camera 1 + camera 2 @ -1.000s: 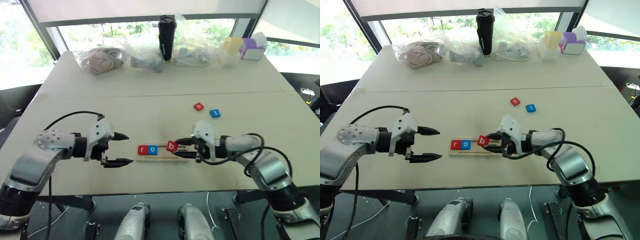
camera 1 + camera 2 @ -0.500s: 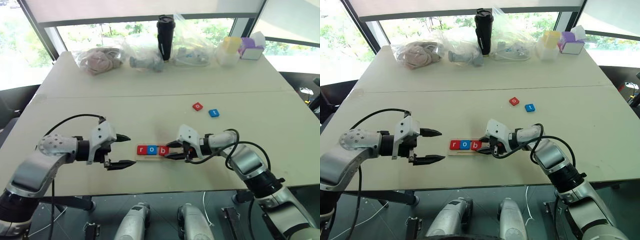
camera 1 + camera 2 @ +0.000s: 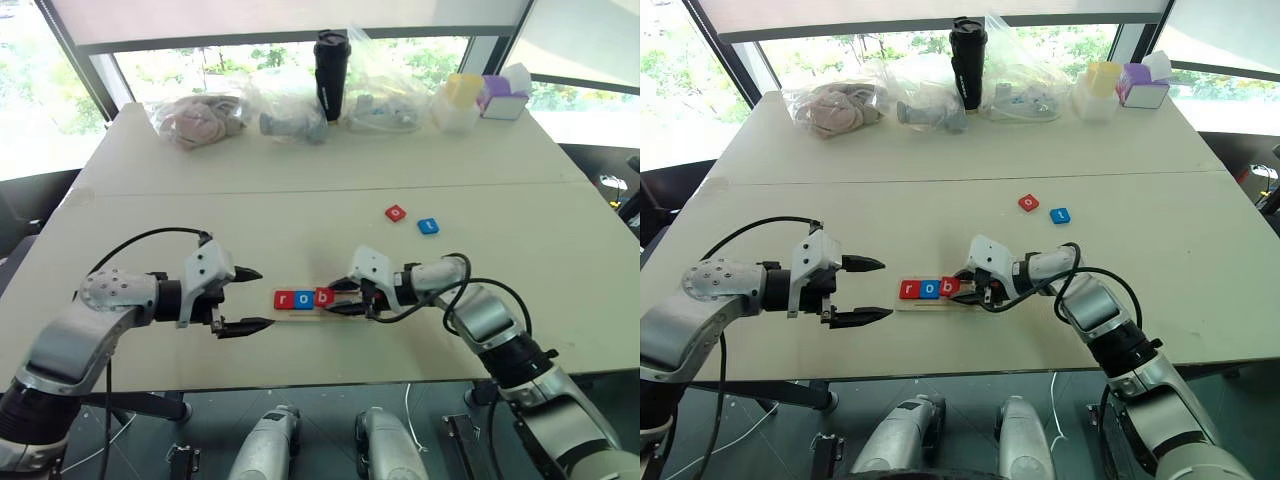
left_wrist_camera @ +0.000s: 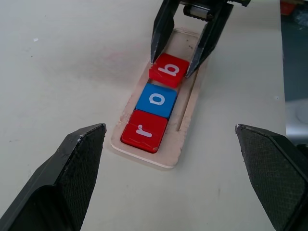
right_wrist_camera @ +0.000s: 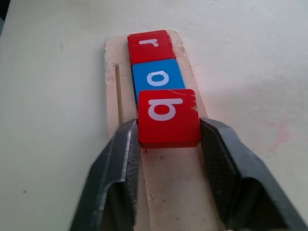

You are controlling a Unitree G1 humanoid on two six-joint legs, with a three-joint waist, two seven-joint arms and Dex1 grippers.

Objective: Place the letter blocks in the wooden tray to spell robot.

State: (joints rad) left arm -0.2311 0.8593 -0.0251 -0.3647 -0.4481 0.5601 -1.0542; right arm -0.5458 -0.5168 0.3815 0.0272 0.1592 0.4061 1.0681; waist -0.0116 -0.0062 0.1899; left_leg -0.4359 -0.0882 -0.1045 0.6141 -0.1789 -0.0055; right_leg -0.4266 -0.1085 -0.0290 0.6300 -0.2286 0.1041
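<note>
1. the right claw sits low over the wooden tray, its two fingers flanking the red b block, partly parted; whether they still pinch it cannot be told.
2. just beyond its fingertips, the blue o block and the red r block lie in the tray, touching in a row with the b.
3. the left claw hovers wide open and empty near the tray's r end.
4. a second red block and a blue block lie on the worktop, well behind the right claw.
</note>
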